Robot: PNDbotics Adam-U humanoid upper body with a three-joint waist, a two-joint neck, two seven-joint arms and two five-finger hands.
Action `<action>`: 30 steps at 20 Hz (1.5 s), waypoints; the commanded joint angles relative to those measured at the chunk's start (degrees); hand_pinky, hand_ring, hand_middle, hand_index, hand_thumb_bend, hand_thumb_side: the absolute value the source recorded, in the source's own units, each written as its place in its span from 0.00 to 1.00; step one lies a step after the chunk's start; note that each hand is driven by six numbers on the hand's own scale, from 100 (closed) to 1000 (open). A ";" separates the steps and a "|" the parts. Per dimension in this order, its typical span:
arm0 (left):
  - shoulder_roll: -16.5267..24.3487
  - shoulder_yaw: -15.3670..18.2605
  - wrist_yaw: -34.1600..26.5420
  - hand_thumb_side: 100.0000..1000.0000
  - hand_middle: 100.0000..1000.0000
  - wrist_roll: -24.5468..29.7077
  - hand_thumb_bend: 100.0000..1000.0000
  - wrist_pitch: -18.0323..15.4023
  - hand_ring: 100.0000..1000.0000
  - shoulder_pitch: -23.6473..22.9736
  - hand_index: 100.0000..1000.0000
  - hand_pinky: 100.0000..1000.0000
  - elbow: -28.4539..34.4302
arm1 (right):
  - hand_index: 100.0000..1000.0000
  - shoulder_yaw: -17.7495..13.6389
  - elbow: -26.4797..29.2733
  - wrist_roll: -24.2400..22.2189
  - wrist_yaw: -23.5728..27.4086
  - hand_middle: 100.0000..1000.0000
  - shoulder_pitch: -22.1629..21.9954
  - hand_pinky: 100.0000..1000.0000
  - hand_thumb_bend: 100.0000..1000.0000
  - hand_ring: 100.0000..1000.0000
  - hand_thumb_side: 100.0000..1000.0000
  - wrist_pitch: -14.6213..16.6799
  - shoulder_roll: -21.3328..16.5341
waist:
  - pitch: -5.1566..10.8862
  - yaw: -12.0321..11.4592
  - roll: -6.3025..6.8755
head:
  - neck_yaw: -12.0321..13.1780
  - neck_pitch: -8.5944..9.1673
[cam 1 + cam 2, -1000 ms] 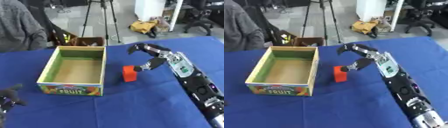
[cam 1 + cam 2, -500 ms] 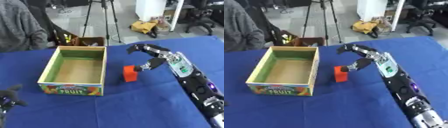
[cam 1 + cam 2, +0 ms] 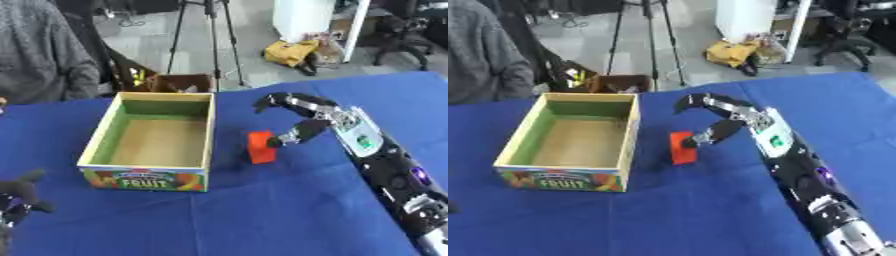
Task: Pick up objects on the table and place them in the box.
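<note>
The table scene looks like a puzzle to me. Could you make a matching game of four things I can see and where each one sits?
Things:
1. orange block
2. fruit box
3. right robot hand
4. left robot hand

Places:
A. lower left corner of the left eye view
B. on the blue cloth, just right of the box
C. arched over the block, thumb at its side
D. left of the block, nothing inside

Pairs: 1-B, 2-D, 3-C, 4-A

Right hand (image 3: 302, 117) spread, fingers curved – left hand (image 3: 19, 196) idle, lower-left.
</note>
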State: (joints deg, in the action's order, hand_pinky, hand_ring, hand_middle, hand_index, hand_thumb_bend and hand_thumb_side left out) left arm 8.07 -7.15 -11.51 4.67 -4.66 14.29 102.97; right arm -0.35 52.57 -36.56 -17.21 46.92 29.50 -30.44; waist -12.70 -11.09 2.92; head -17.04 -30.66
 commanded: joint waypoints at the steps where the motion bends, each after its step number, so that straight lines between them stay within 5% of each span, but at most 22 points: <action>1: 0.83 -0.10 -0.28 0.76 0.36 0.17 0.57 -0.01 0.83 0.38 0.55 0.47 0.61 | 0.79 -0.53 -0.20 -2.96 -1.60 0.87 1.05 1.00 0.65 0.92 0.47 3.10 -0.67 | 0.88 -0.13 -0.07 | -0.13 0.31; 21: 0.81 -0.06 -0.34 0.76 0.36 0.25 0.57 -0.07 0.83 0.59 0.55 0.47 0.68 | 0.78 -0.39 -3.44 -0.54 -7.95 0.84 -0.12 1.00 0.66 0.89 0.48 4.20 0.77 | 0.91 -0.33 -0.05 | 0.01 0.56; 30: 0.81 0.01 -0.33 0.76 0.36 0.23 0.57 -0.09 0.83 0.64 0.55 0.47 0.68 | 0.68 -0.53 -4.10 0.94 -9.93 0.66 -0.54 0.94 0.62 0.78 0.40 3.55 1.00 | 0.86 -0.27 -0.17 | 0.11 0.60</action>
State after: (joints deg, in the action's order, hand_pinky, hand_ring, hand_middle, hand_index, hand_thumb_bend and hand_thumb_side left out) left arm 8.07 -7.15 -11.53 4.79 -4.68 14.29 102.97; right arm -0.50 48.09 -34.47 -26.57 45.53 31.59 -28.52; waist -12.73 -11.34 2.90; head -17.06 -30.63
